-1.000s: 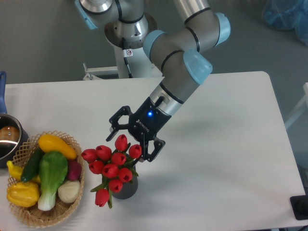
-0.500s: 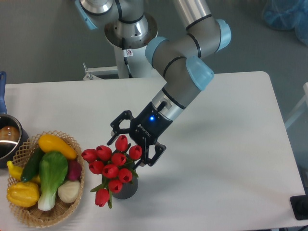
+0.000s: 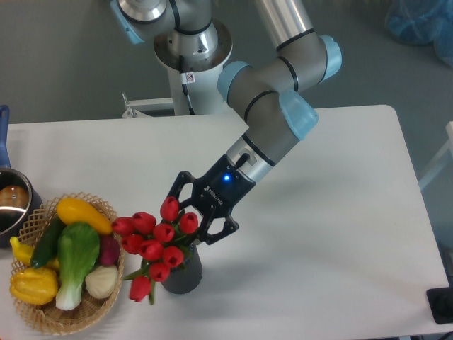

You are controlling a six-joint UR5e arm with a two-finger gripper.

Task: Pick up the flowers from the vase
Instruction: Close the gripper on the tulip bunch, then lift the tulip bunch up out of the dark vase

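Gripper, unreadable white wrist lettering, by flowers in vase

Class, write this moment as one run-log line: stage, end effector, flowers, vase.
stage: grasping | end effector: around the bunch's top, closure unclear | flowers: in vase, leaning toward basket | vase: upright on table

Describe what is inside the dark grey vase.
The red tulip bunch stands in the vase; its leaves and buds cover the mouth, so the stem ends and vase interior are hidden.
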